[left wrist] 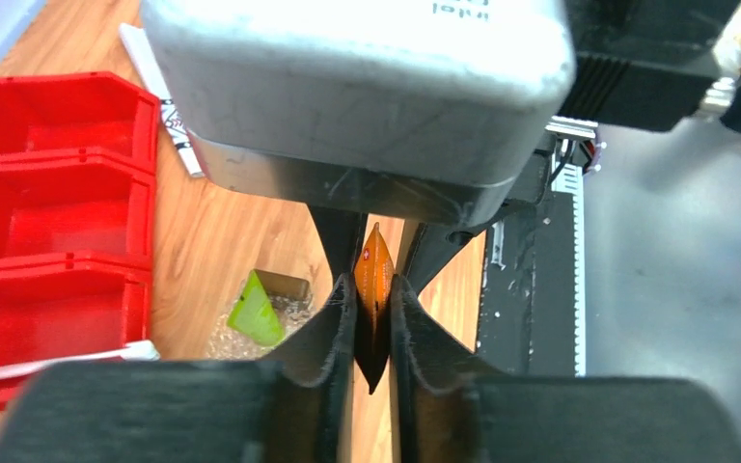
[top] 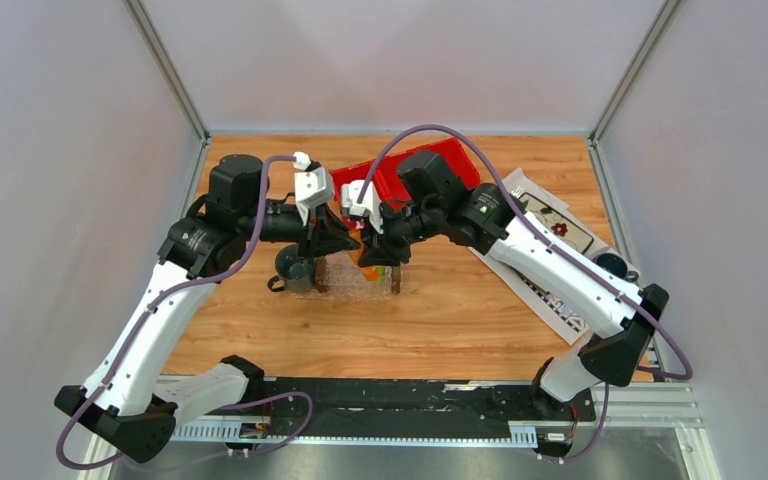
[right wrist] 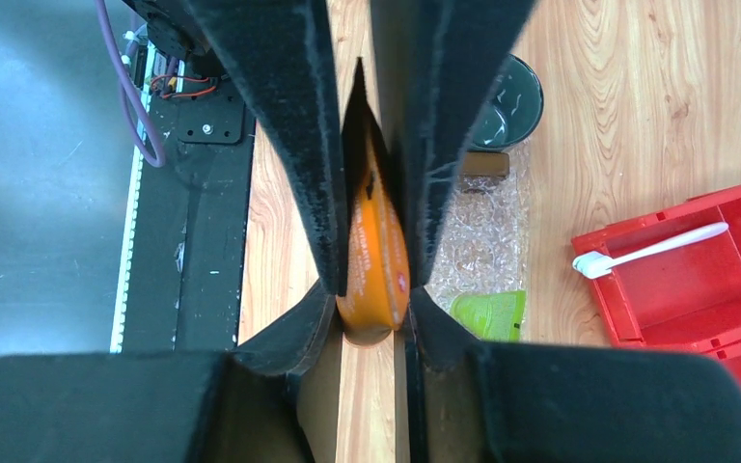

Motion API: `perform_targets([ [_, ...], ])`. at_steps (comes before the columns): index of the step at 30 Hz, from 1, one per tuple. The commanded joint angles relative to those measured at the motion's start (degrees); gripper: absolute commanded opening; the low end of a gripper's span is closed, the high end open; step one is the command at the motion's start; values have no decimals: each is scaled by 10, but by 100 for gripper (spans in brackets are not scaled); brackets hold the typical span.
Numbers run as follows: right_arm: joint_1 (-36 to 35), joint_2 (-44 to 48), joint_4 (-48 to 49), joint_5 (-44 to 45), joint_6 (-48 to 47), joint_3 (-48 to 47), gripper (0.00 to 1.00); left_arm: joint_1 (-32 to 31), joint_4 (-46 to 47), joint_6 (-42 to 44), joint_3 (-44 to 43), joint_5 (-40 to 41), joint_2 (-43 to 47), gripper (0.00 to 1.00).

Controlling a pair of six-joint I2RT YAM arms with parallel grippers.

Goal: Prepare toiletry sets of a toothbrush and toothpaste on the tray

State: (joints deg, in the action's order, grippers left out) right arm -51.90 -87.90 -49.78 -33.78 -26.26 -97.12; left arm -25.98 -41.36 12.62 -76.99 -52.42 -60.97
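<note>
The orange toothpaste tube (left wrist: 374,275) hangs between both grippers above the clear tray (left wrist: 236,338). My left gripper (left wrist: 374,289) is shut on its flat end. My right gripper (right wrist: 373,304) closes on its round end (right wrist: 376,251). In the top view the left gripper (top: 348,238) and the right gripper (top: 372,248) meet over the tray (top: 355,285). The lime green tube (right wrist: 490,313) lies on the tray and also shows in the left wrist view (left wrist: 254,311). The white toothbrush (right wrist: 651,248) lies in the end compartment of the red bin (right wrist: 724,289); it also shows in the left wrist view (left wrist: 68,359).
A dark grey-green mug (top: 295,268) stands against the tray's left end. The red three-compartment bin (top: 440,165) sits behind the grippers. A flower-patterned cloth (top: 550,235) lies under the right arm, with a dark round object (top: 615,265) at its edge.
</note>
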Motion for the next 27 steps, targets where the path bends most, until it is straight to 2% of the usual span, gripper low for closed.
perform_targets([
  [1, -3, 7, 18, -5, -7, -22, 0, -4, 13, 15, 3, -4, 1, 9],
  [3, -4, 8, 18, 2, -7, -21, 1, -4, 12, 14, 3, -2, 3, 0],
  [6, -3, 10, 19, 17, -7, -18, 8, -4, 13, 17, 6, 7, 10, 0],
  [9, -3, 15, 20, 33, -11, -18, 23, -4, 17, 18, 12, 24, 19, 0],
  [10, -2, 17, 20, 37, -11, -16, 34, -4, 18, 18, 17, 32, 23, 0],
  [12, 0, 21, 21, 49, -11, -16, 46, -4, 21, 16, 21, 39, 26, 0],
  [13, 0, 22, 21, 51, -12, -14, 55, -4, 23, 15, 23, 47, 30, 0],
  [16, 9, 27, 22, 60, -8, -12, 66, -4, 34, 14, 32, 62, 42, 0],
  [27, 93, 53, 28, 77, 10, 12, 70, 13, 109, -6, 106, 149, 83, 0],
])
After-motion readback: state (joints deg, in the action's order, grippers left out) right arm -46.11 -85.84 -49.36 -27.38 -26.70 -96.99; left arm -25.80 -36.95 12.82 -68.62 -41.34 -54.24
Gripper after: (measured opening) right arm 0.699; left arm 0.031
